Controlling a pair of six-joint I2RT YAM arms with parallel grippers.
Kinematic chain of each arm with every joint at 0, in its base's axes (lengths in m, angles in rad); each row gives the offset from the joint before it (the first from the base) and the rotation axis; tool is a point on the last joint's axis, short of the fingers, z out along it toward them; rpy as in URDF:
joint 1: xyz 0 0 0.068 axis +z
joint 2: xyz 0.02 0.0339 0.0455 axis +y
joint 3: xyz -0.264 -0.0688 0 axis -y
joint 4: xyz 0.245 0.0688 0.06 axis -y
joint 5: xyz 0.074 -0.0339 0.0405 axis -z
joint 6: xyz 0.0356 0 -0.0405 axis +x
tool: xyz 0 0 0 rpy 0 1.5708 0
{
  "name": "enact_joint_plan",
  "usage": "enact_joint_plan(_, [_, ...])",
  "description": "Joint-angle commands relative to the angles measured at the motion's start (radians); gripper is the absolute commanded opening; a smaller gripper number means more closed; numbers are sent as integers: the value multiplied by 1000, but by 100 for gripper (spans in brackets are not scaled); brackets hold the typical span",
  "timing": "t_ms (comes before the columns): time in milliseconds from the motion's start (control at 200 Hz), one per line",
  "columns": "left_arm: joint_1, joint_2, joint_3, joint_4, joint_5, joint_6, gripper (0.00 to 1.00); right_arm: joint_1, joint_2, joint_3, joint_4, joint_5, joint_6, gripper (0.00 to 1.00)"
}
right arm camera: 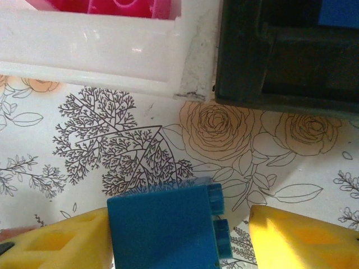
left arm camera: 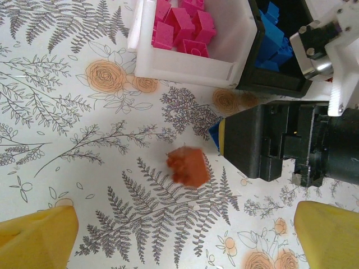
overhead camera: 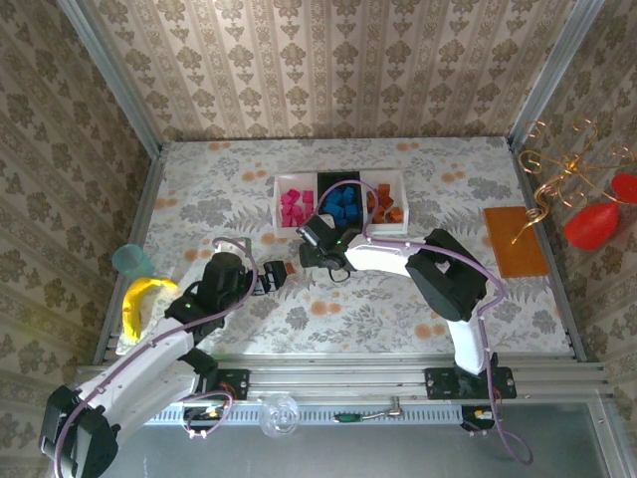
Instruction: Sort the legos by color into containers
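Checking in from the remote desk. The table (overhead camera: 448,189) has a white cloth printed with grey ferns and orange roses. It's boxed in on three sides by walls (overhead camera: 328,60) in beige damask wallpaper, with aluminium posts at the back corners. An aluminium rail (overhead camera: 348,380) runs along the bottom of the overhead view.

The trays sit in a row at upper centre. The left white tray (overhead camera: 278,204) holds pink bricks (overhead camera: 295,206), the black tray (overhead camera: 338,176) holds blue bricks (overhead camera: 341,204), and the right white tray (overhead camera: 402,199) holds orange bricks (overhead camera: 386,206).

The right gripper (overhead camera: 317,249) sits just below the trays, with its fingers on either side of a lone blue brick (right arm camera: 165,227) lying on the cloth. In its wrist view the lower-left finger (right arm camera: 56,244) is against the brick. The lower-right one (right arm camera: 303,235) stands a little off the studs, so it's bracketed, not pinched.

The left gripper (overhead camera: 269,279) is at centre-left with its fingers spread wide over the cloth. In its wrist view a blurry orange brick (left arm camera: 189,166) lies on the cloth mid-frame, above the gap between the fingers and near the right gripper's black body.

Other stuff: a flat orange mat (overhead camera: 516,241) lies at the right side of the table. A teal cup (overhead camera: 129,261) and something yellow (overhead camera: 139,304) sit at the left edge.
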Motion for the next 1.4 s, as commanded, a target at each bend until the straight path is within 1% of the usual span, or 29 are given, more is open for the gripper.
enact_joint_plan(0, [-6,-20,-9,-25,-10,-13,100,4,16,22,-37,24,-17,61])
enact_joint_plan(105, [-6,-30,-14,-26,-7,-10,100,2,12,12,-27,21,-24,57])
enact_joint_plan(210, [-6,-36,-17,-31,-8,-9,100,1,-8,-14,-12,20,-31,49])
enact_joint_plan(295, [-6,-36,-20,-32,-8,-5,100,1,-49,-61,16,17,-39,42])
enact_joint_plan(425, [-5,-36,-23,-38,-8,-1,100,0,-147,-133,36,13,-50,36])
enact_joint_plan(640, [-5,-41,-24,-59,-8,11,100,-11,-399,-245,24,35,-92,33])
enact_joint_plan(715, [-5,-41,-24,-66,-11,16,100,-44,-460,-251,17,36,-103,32])
enact_joint_plan(780, [-5,-42,-24,-69,-17,17,100,-87,-474,-235,10,26,-110,32])
enact_joint_plan(885, [-5,-46,-22,-70,-21,16,100,-152,-414,-154,-11,3,-128,32])
enact_joint_plan(1010, [-5,-43,-18,-75,-14,19,100,-203,-260,23,-76,0,-157,32])
enact_joint_plan(1135, [-5,-41,-15,-88,-7,21,100,-241,-124,197,-137,14,-152,32])
enact_joint_plan(1390, [-6,-34,-15,-95,3,19,100,-268,100,543,-290,32,-138,34])
